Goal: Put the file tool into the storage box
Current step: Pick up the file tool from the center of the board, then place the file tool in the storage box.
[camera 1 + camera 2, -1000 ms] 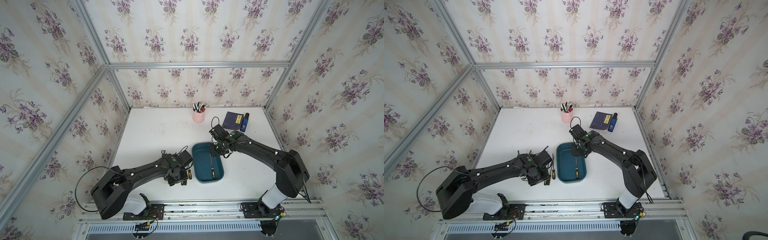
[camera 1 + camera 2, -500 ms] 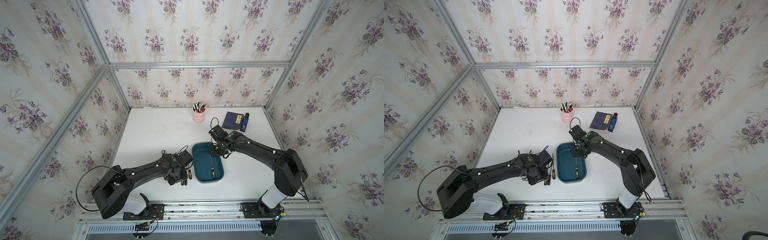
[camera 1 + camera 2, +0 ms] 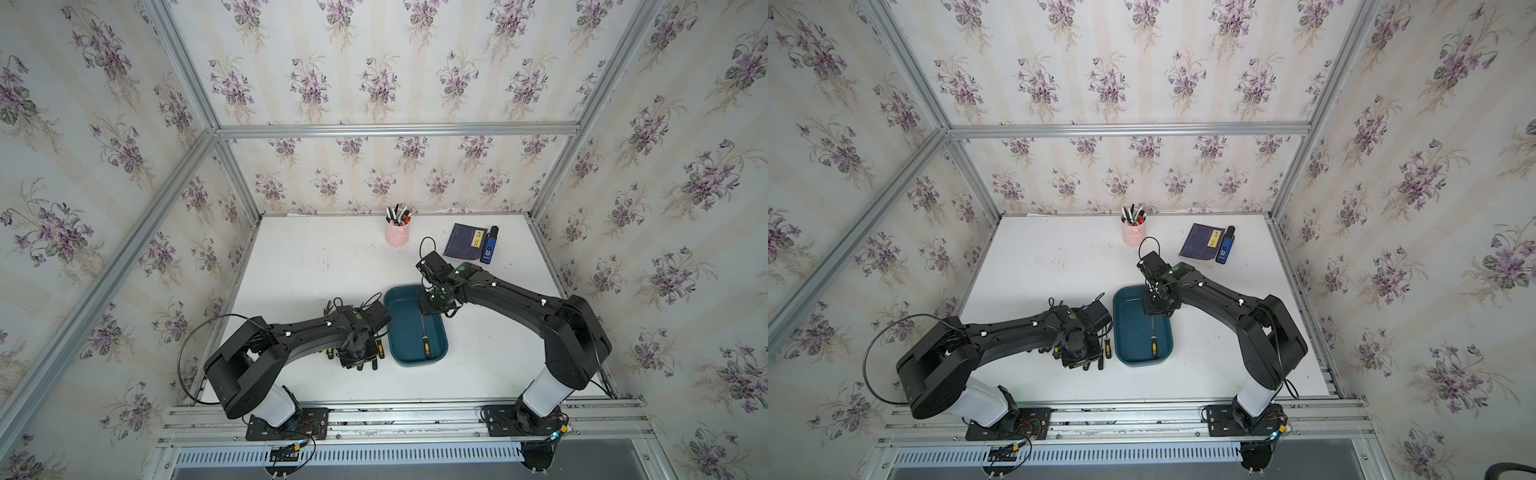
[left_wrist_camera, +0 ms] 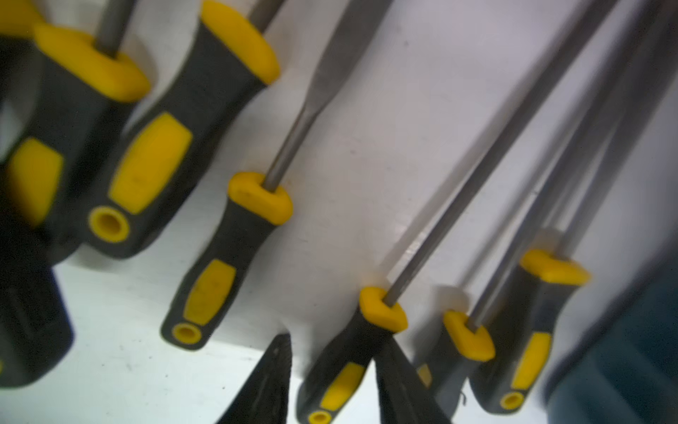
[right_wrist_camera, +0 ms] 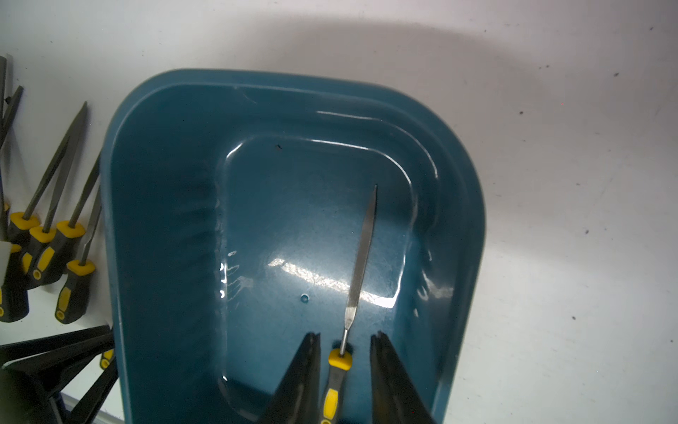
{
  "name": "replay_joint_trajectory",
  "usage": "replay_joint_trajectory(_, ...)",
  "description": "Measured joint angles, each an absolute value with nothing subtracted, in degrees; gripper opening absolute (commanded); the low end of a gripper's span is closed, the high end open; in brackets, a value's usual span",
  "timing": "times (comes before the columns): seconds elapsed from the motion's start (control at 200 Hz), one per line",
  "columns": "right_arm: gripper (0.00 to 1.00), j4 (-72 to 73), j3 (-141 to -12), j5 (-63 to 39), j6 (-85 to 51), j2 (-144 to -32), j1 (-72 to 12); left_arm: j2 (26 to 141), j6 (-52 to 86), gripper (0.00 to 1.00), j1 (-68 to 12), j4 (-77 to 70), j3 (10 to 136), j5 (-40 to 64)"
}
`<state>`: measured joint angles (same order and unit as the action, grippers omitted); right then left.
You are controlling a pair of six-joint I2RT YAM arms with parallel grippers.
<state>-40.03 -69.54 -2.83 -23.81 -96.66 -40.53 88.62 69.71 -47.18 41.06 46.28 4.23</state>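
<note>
Left hand (image 4: 334, 339) straddles a file tool (image 4: 383, 314) on the worktop beside the storage box (image 5: 154, 220); whether it is clamped cannot be told. Right hand (image 5: 345, 334), fingers apart, hovers over a boxed file (image 5: 361, 249). Probably light, stiff steel: best gripped at the rubber handle.

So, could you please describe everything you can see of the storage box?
The storage box is a shallow, glossy dark teal plastic tray, rectangular with rounded corners and a stepped inner wall. It sits flat on the white table, open-topped. One file with a yellow-and-black handle lies on its floor.
</note>
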Motion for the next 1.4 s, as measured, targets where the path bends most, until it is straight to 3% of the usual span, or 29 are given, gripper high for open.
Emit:
replay_joint_trajectory(0.24, 0.28, -40.1, -70.2, -3.1, -23.8, -97.0, -40.5, 87.3, 67.9, 0.18, -46.8, 42.1, 47.4, 3.8)
replay_joint_trajectory(0.52, 0.29, -40.2, -73.6, -5.9, -23.8, -97.2, -40.1, 73.1, 62.8, 0.2, -45.8, 46.5, 49.8, 1.8)
replay_joint_trajectory(0.629, 0.3, -39.0, -74.9, -11.4, -24.7, -96.5, -37.3, 66.3, 58.2, 0.2, -45.7, 45.6, 50.7, 3.8)
replay_joint_trajectory(0.834, 0.35, -27.5, -71.2, -31.0, -31.3, -91.3, -31.8, 56.7, 49.8, 0.18, -45.8, 38.9, 50.9, 13.4)
replay_joint_trajectory(1.079, 0.35, -18.8, -73.1, -43.2, -35.2, -91.5, -36.0, 58.3, 45.5, 0.14, -45.8, 33.1, 52.9, 21.7)
replay_joint_trajectory(1.404, 0.35, -17.5, -70.6, -42.8, -37.9, -87.3, -35.7, 60.4, 44.1, 0.14, -45.8, 32.7, 53.2, 23.2)
